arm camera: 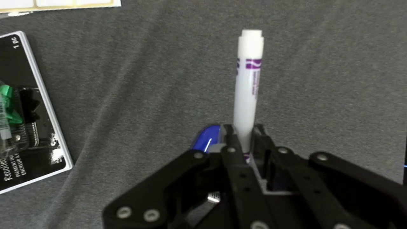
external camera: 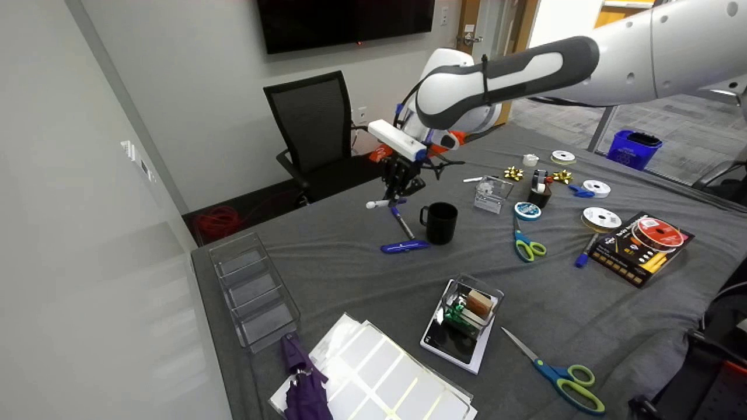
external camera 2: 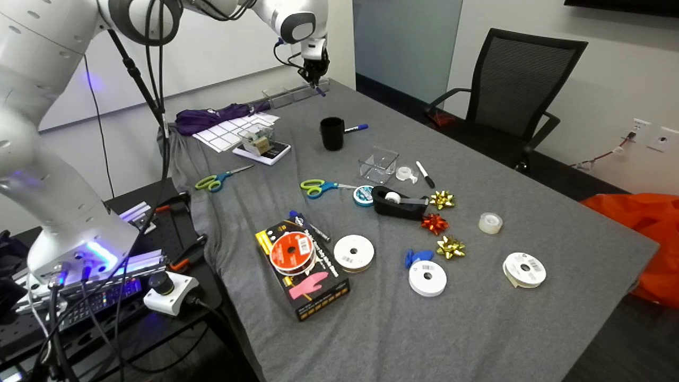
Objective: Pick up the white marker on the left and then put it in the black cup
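Note:
The white marker (arm camera: 246, 95) with purple print is between my two fingertips in the wrist view. My gripper (arm camera: 244, 135) is shut on it near its middle. In an exterior view the marker's white end (external camera: 373, 205) sticks out from the gripper (external camera: 394, 195), with a purple end on the far side. In an exterior view only its purple end (external camera 2: 320, 92) shows below the gripper (external camera 2: 315, 80). The marker is held above the table. The black cup (external camera: 442, 224), a mug with a handle, stands upright on the table, also in an exterior view (external camera 2: 332, 133). The cup is apart from the gripper and not visible in the wrist view.
A blue-capped marker (external camera: 402, 223) and a blue cutter (external camera: 404, 246) lie beside the cup. A second white marker (external camera: 473, 179) lies near a clear box (external camera: 493, 193). A clear divided tray (external camera: 255, 289), label sheets (external camera: 373, 373) and scissors (external camera: 560, 376) lie around.

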Available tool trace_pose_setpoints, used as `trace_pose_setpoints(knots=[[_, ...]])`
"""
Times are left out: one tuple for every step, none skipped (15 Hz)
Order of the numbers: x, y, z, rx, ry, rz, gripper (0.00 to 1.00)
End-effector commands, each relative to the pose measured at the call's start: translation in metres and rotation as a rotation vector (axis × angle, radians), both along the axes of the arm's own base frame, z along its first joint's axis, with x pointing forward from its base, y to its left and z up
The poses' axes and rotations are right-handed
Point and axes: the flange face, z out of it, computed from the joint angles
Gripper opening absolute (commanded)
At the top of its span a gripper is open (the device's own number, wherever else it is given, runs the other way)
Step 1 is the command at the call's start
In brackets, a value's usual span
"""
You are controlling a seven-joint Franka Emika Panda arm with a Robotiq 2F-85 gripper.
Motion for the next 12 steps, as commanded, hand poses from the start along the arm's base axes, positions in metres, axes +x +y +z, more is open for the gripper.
trace_pose_setpoints(knots=[[-0.031,-0.035,0.007,0.115,0.02,0.043,0.04],[-0.037,-0.044,0.006,0.139,0.024,0.048,0.04],[-0.044,-0.052,0.005,0.162,0.026,0.049,0.04],[-0.051,-0.059,0.003,0.185,0.03,0.044,0.04],[-0.058,-0.067,0.001,0.208,0.029,0.024,0.04],[-0.064,-0.074,-0.001,0.234,0.027,0.004,0.04],[-0.068,-0.082,0.001,0.272,0.02,-0.04,0.04],[-0.072,-0.088,0.002,0.305,0.015,-0.071,0.04],[-0.075,-0.093,0.004,0.341,0.017,-0.102,0.04],[-0.055,-0.082,-0.004,0.303,0.032,-0.062,0.17],[-0.059,-0.087,-0.002,0.323,0.03,-0.082,0.17],[-0.062,-0.091,0.0,0.331,0.03,-0.092,0.17]])
